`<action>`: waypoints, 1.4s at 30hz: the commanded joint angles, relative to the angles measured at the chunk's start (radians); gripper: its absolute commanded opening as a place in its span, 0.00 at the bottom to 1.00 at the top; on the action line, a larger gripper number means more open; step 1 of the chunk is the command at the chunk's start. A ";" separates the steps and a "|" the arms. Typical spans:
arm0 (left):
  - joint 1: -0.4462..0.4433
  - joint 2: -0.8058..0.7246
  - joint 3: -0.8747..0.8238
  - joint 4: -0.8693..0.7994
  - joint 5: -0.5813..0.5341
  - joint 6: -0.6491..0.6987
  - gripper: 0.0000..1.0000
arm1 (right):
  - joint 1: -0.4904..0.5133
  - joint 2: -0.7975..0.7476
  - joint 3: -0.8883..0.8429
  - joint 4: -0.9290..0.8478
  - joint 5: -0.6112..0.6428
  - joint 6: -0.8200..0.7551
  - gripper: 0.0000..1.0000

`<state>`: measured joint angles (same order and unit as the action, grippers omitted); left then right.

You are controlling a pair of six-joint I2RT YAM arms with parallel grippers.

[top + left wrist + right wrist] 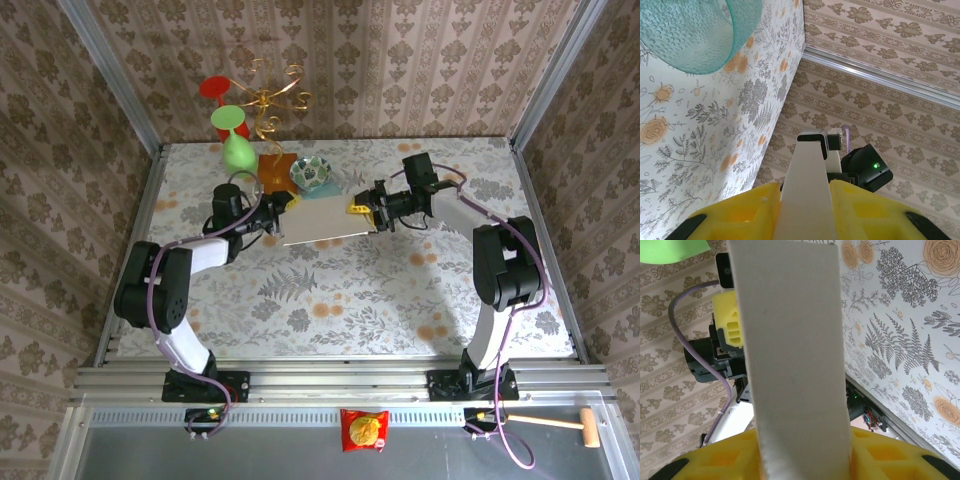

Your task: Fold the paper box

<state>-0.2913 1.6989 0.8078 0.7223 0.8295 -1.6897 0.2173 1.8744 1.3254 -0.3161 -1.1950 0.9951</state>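
Note:
The paper box (pixel 322 220) is a pale grey-white flat cardboard piece held in the air above the middle of the table, stretched between both arms. My left gripper (pixel 284 207) is shut on its left end. In the left wrist view the box (pixel 807 190) runs as a narrow strip between the yellow fingers (pixel 740 215), which press on both sides. My right gripper (pixel 360 208) grips the right end. In the right wrist view the box (pixel 795 350) fills the wider gap between the yellow fingers (pixel 885 455), touching both.
A teal glass cup (pixel 312 173) stands just behind the box, and it shows close by in the left wrist view too (pixel 695 35). An orange square (pixel 277 165), a green goblet (pixel 235 135), a red goblet (pixel 215 90) and a gold wire stand (pixel 268 100) crowd the back left. Walls enclose the table.

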 commanded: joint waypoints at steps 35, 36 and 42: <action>-0.051 -0.168 -0.272 -0.228 -0.153 -0.381 0.05 | 0.225 -0.755 -0.528 0.204 0.917 -1.792 0.80; -0.050 -0.167 -0.271 -0.231 -0.153 -0.377 0.05 | 0.225 -0.733 -0.505 0.165 0.897 -1.858 0.81; -0.051 -0.154 -0.250 -0.238 -0.148 -0.364 0.05 | 0.263 -0.611 -0.384 0.038 0.906 -1.997 0.81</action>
<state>-0.3401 1.5490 0.5354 0.5034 0.6567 -2.0720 0.4576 1.2274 0.8978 -0.2119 -0.3107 -0.8261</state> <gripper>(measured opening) 0.293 0.811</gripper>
